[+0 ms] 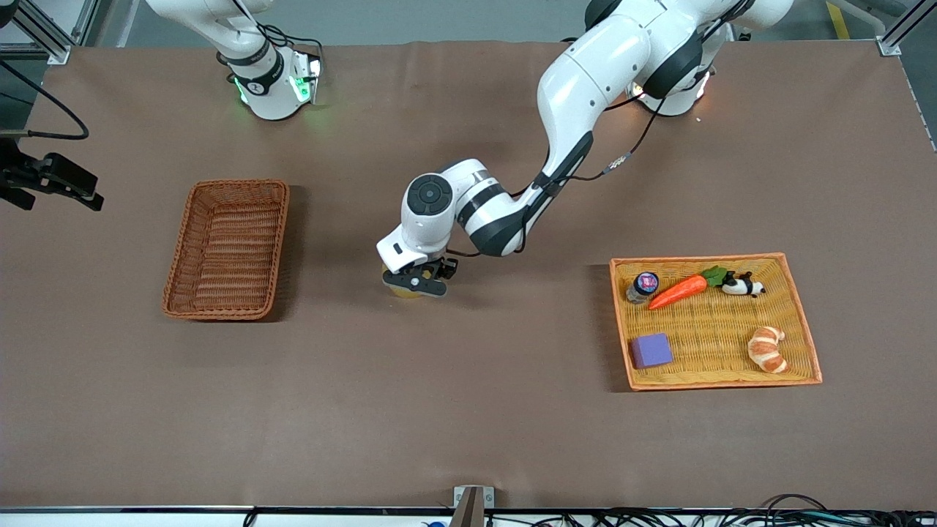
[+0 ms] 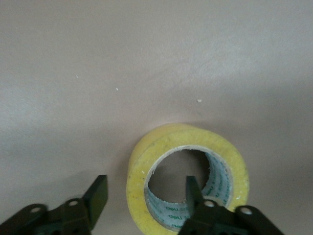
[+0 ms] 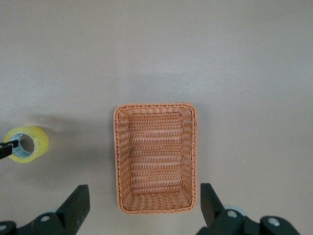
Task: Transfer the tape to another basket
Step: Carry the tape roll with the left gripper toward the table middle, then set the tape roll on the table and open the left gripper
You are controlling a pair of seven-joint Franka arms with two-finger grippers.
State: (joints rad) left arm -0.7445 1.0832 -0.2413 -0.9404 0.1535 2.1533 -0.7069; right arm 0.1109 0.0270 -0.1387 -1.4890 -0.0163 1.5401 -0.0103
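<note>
Left gripper [image 2: 143, 200] straddles glossy yellowish ring-shaped tape [image 2: 188, 182]; ribbed wicker basket [image 1: 227, 249].

L end effector [image 1: 415, 282] low mid-table, fingers apart. R end effector [image 3: 142, 208] high, fingers wide.
</note>
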